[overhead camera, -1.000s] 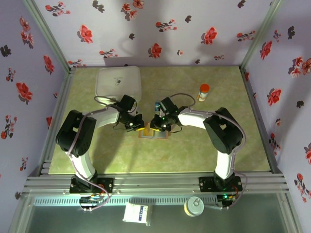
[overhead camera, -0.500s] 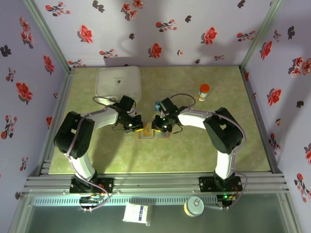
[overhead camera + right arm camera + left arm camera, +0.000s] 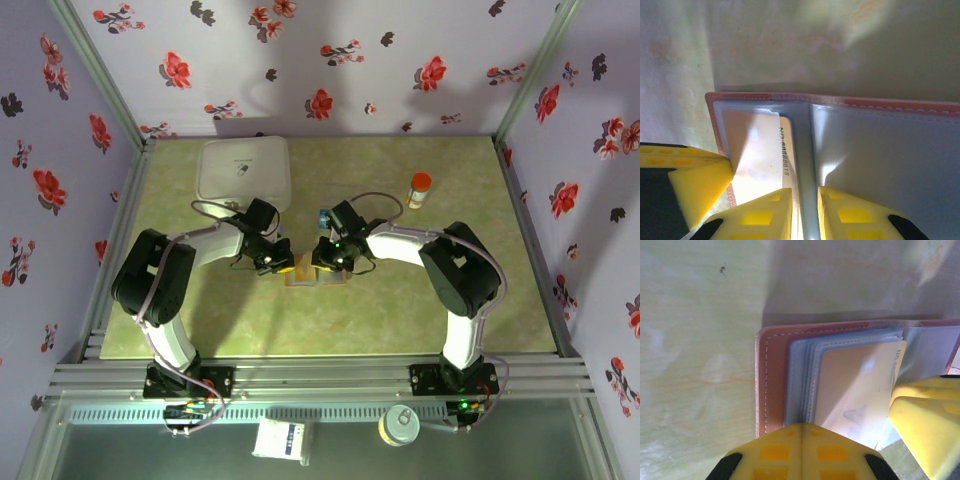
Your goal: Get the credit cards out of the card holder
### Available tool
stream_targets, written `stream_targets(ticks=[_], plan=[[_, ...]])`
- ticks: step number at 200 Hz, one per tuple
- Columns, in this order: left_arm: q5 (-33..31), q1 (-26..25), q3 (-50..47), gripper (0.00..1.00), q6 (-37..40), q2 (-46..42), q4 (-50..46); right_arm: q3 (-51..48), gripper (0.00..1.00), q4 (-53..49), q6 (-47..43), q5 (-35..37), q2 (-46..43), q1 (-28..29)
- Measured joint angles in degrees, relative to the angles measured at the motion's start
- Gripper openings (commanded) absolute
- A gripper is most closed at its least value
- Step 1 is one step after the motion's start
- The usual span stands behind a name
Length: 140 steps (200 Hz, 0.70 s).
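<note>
At the middle of the table (image 3: 400,310) almost nothing differs from one second ago; only the left arm's elbow has moved a little nearer. The card holder (image 3: 315,277) lies open there, tan leather outside, grey-blue sleeves inside, one keeping a yellow-orange card (image 3: 855,385). Both arms bend inward above it. The left gripper (image 3: 801,450) is clenched at its left half. The right gripper (image 3: 805,215) pinches an upright sleeve.

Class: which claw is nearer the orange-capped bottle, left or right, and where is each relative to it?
Right. The right claw sits left of the orange-capped bottle and nearer the robot's side of the table; the left claw is farther left, past the right claw.
</note>
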Motion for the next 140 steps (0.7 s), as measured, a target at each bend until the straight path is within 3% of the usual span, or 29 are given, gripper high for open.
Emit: stream_targets(ticks=[140], plan=[[0.02,0.00,-0.26,0.00,0.00,0.00,0.61,0.00,0.24,2.64,0.22,-2.58,0.83,0.39]])
